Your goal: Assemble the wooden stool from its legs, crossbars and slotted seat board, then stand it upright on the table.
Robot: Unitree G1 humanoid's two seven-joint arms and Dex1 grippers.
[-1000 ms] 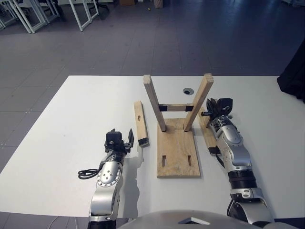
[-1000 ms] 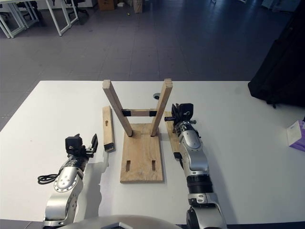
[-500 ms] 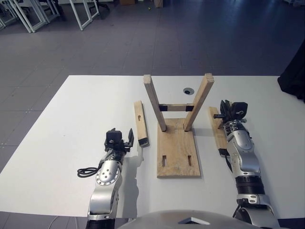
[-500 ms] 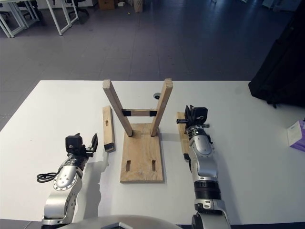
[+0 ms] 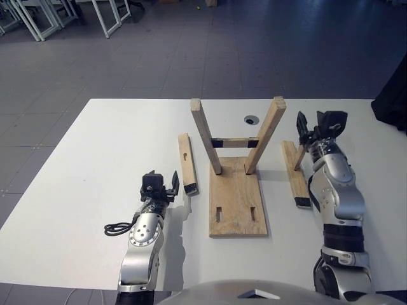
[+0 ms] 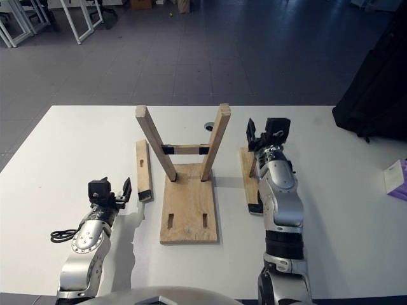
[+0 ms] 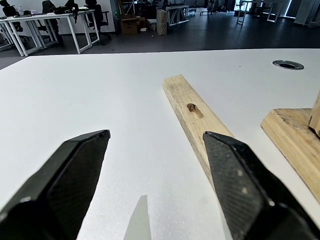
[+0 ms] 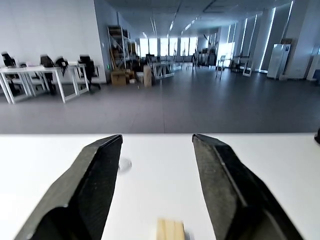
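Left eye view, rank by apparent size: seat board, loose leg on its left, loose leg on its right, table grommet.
1. seat board
2. left loose leg and right loose leg: look alike, not ranked
3. grommet

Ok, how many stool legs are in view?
4. The left standing leg and right standing leg sit in the seat board, joined by a crossbar; the left loose leg lies flat left of the board; the right loose leg lies right of it. None seems hidden.

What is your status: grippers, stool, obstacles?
Left gripper open, empty, by left loose leg. Right gripper open, empty, above right loose leg. Seat board holds two legs and crossbar; two slots free. Cable beside left arm, not blocking.
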